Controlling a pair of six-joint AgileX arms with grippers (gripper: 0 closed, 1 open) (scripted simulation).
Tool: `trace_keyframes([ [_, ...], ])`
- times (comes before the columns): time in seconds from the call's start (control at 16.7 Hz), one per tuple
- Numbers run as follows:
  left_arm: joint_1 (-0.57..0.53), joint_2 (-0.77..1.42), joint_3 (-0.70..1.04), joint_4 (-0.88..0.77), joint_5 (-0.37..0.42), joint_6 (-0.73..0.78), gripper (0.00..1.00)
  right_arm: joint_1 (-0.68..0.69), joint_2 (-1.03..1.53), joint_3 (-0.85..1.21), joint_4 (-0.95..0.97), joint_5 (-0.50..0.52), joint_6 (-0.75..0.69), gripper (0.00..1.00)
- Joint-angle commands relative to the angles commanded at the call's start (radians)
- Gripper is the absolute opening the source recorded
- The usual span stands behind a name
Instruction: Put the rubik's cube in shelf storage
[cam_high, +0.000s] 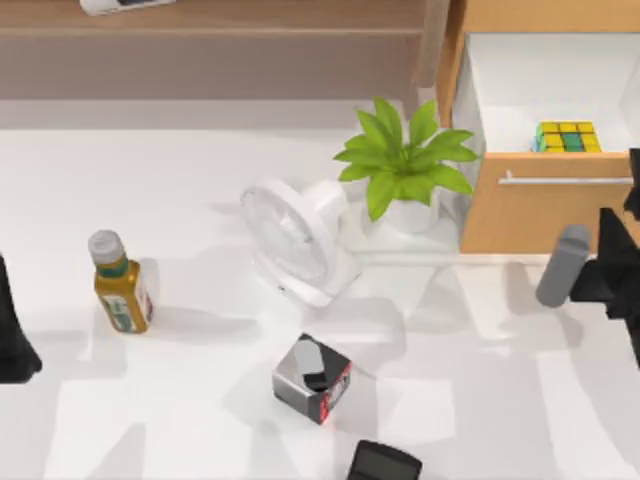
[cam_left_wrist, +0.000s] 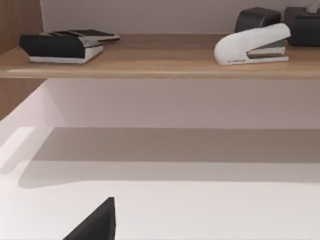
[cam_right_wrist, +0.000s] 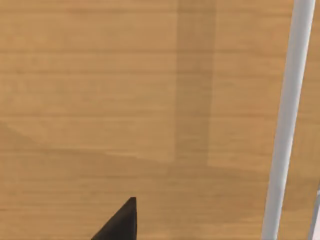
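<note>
The cube (cam_high: 567, 137) sits inside the open drawer (cam_high: 540, 215) at the table's back right corner. The shelf (cam_high: 210, 30) spans the back edge. Whether either gripper is apart, I cannot tell.

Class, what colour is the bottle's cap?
Grey, on the bottle with amber contents; the top view shows it best.

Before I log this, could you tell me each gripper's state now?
Left gripper: cannot be told.
Right gripper: cannot be told.
</note>
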Motion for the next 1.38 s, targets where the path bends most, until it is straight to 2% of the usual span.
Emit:
trace_keyframes([
  [0.9, 0.000, 0.000, 0.000, 0.000, 0.000, 0.000, 1.00, 0.031, -0.008, -0.073, 0.066, 0.031, 0.001, 1.00],
  [1.14, 0.000, 0.000, 0.000, 0.000, 0.000, 0.000, 1.00, 0.033, 0.028, -0.067, 0.029, 0.022, 0.015, 1.00],
  [1.38, 0.000, 0.000, 0.000, 0.000, 0.000, 0.000, 1.00, 0.065, -0.083, -0.030, -0.107, -0.026, 0.121, 1.00],
])
